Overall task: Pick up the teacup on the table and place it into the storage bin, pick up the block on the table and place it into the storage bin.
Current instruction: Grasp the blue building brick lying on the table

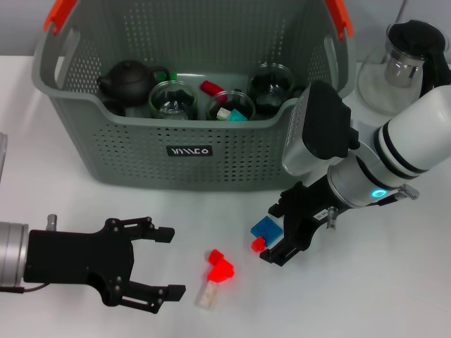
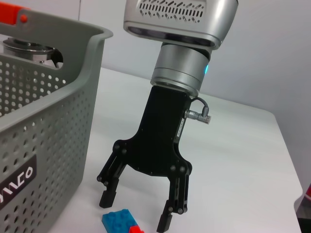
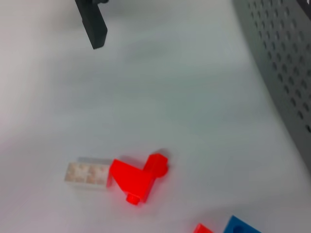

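Observation:
The storage bin stands at the back of the table, its perforated wall also in the left wrist view. Inside it are glass teacups and a dark teapot. A blue block with a small red piece lies on the table in front of the bin. My right gripper is open with its fingers on either side of that block. In the left wrist view the right gripper hangs just over the blue block. My left gripper rests open at the lower left, holding nothing.
A red block and a pale block lie between the grippers, the same red block and pale block appearing in the right wrist view. A glass pitcher stands right of the bin.

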